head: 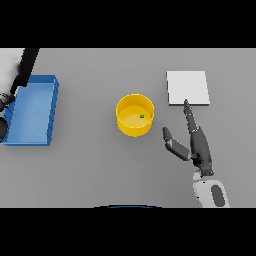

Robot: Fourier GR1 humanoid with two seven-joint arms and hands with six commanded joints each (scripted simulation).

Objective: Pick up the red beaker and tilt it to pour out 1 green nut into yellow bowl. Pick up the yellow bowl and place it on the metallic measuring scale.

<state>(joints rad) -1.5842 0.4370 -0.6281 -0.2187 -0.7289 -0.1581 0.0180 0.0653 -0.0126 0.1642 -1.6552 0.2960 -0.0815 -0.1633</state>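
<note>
The yellow bowl (135, 116) stands upright near the centre of the grey table (90, 165). One green nut (142, 116) lies on its floor, right of centre. No red beaker is visible in the head view.

The right hand (196, 145) rests low over the table, to the right of the bowl and apart from it. Its fingers are extended and point away from the robot toward the metallic measuring scale (187, 87); the thumb is spread toward the bowl. It grasps nothing. This open, spread posture suits an approach to the bowl's right wall.

The scale lies flat beyond the hand, up and to the right of the bowl, so the transfer path is short.

A blue bin (32, 110) sits at the far left. The left hand (4, 102) shows only at the left edge beside it; its finger state cannot be determined.
</note>
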